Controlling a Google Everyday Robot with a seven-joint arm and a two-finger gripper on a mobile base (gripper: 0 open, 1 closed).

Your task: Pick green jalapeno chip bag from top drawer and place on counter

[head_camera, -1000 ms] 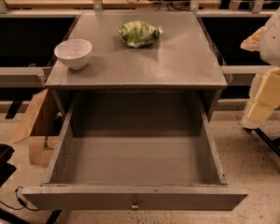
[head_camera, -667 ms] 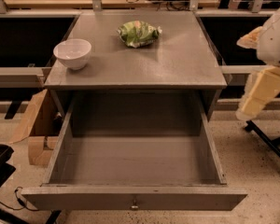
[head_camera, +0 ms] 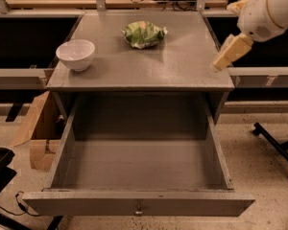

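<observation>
The green jalapeno chip bag (head_camera: 143, 34) lies crinkled on the counter (head_camera: 182, 66), toward its back centre. The top drawer (head_camera: 139, 202) is pulled fully out and its inside holds nothing; the small metal knob is at the middle of its front panel. My white arm comes in from the upper right. The gripper (head_camera: 232, 51), a cream-coloured end piece, hangs over the counter's right edge, well to the right of the bag and apart from it. It holds nothing that I can see.
A white bowl (head_camera: 76, 54) stands on the counter's left side. A cardboard box (head_camera: 36, 138) sits on the floor left of the drawer. A black chair base (head_camera: 278, 145) lies on the floor at the right. Shelving and cables run behind the cabinet.
The arm and gripper have moved left and up, from beside the cabinet's right side to over the counter's right edge. The bag, bowl and drawer have not moved.
</observation>
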